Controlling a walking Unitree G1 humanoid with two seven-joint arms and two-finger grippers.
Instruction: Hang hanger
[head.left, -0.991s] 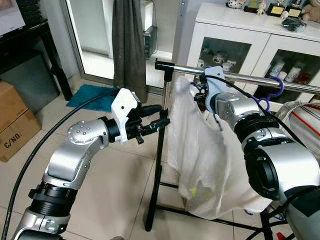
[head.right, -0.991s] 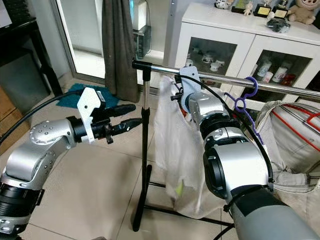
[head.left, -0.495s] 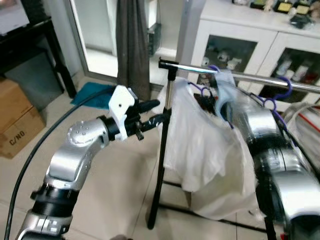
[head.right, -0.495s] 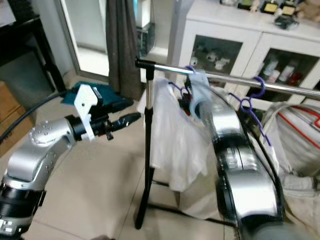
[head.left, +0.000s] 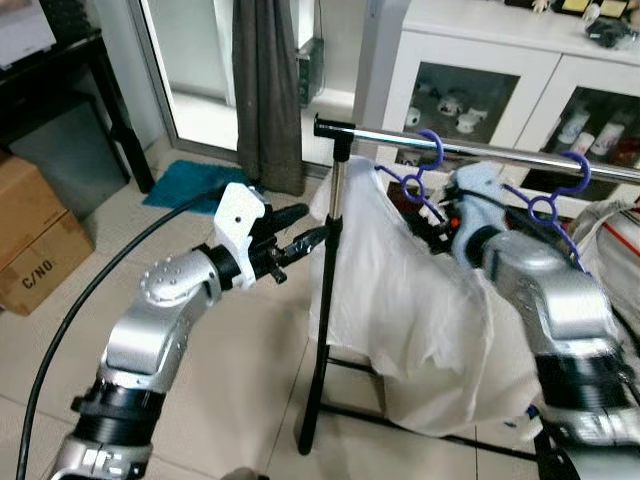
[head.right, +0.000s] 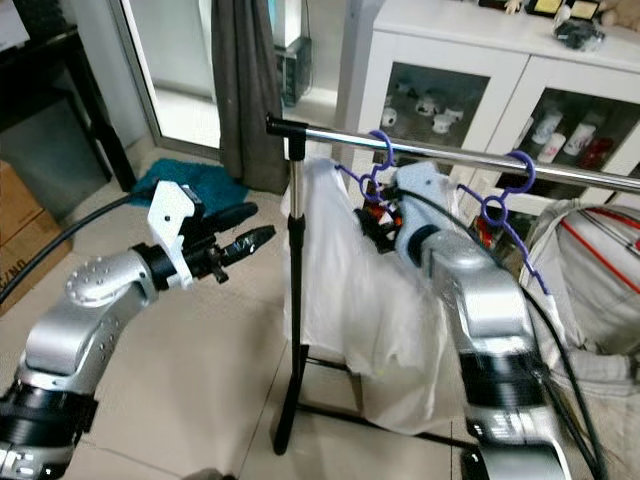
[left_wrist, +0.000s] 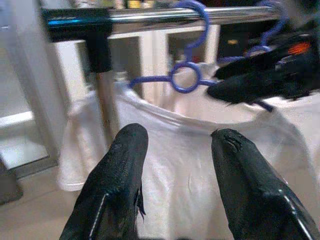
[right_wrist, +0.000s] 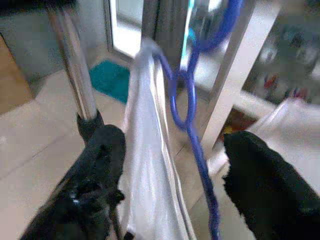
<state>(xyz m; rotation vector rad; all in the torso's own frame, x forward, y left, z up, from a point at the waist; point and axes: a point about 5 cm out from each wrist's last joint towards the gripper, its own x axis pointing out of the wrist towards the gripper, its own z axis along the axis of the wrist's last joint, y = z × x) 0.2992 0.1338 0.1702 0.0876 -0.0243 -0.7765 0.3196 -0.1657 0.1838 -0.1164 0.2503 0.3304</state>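
I see a white cabinet (head.left: 500, 60) with glass doors along the back wall, and in front of it a clothes rack (head.left: 330, 300) on a black upright, carrying a chrome rail (head.left: 400, 140) across the top. A dark curtain (head.left: 265, 90) hangs by the doorway behind, a teal mat (head.left: 195, 185) lies on the tiled floor (head.left: 250, 370), and a cardboard box (head.left: 35, 245) sits at the far left.

The white shirt (head.left: 410, 300) drapes from the rail just beside the upright, carried on a purple hanger (head.left: 425, 165) whose hook is over the rail. A second purple hanger (head.left: 555, 195) hooks the rail further toward my right side.

My right hand (right_wrist: 170, 175) is up just below the rail, at the neck of the shirt. In the right wrist view its fingers (right_wrist: 100, 170) stand wide apart, with the hanger's purple wire and the shirt collar running between them, and I see no finger pressing on the wire.

My left hand (head.left: 300, 232) is held out level toward the black upright, near it but apart. In the left wrist view its fingers (left_wrist: 120, 175) are spread wide and hold nothing, pointing at the shirt below the hanger's loop.
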